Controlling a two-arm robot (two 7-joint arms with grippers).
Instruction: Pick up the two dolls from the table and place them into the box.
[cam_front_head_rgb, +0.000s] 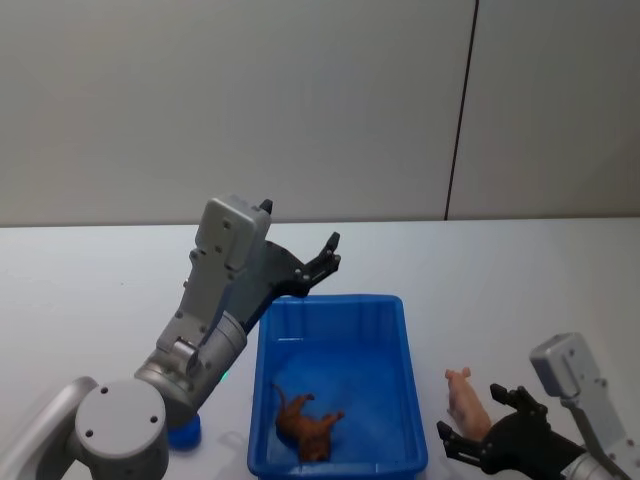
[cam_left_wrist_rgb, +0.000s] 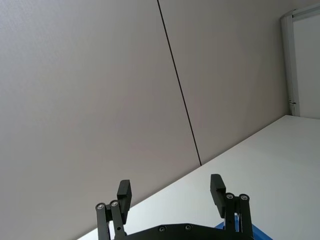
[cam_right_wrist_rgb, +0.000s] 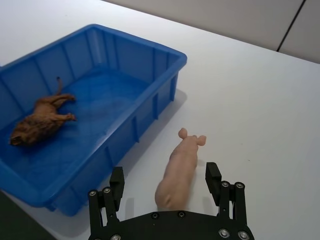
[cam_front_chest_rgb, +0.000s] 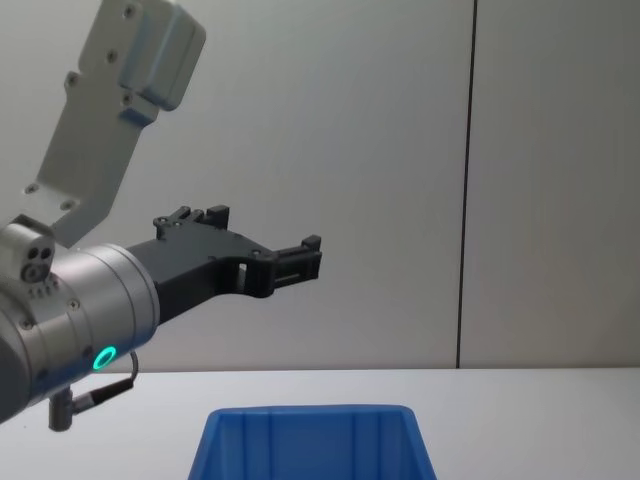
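Right gripper (cam_right_wrist_rgb: 165, 172), fingers wide, straddles pig doll (cam_right_wrist_rgb: 180, 165) beside box (cam_right_wrist_rgb: 150, 50) to grab it; lion doll (cam_right_wrist_rgb: 42, 117) inside; left gripper (cam_front_head_rgb: 330, 255) hangs clear above, fingers wide.

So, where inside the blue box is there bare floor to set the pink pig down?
The far half of the rectangular bright blue plastic bin is bare floor, bordered by its far wall and the shaggy orange-brown lion doll. The near end is crowded: the lion lies there, close to the near wall.
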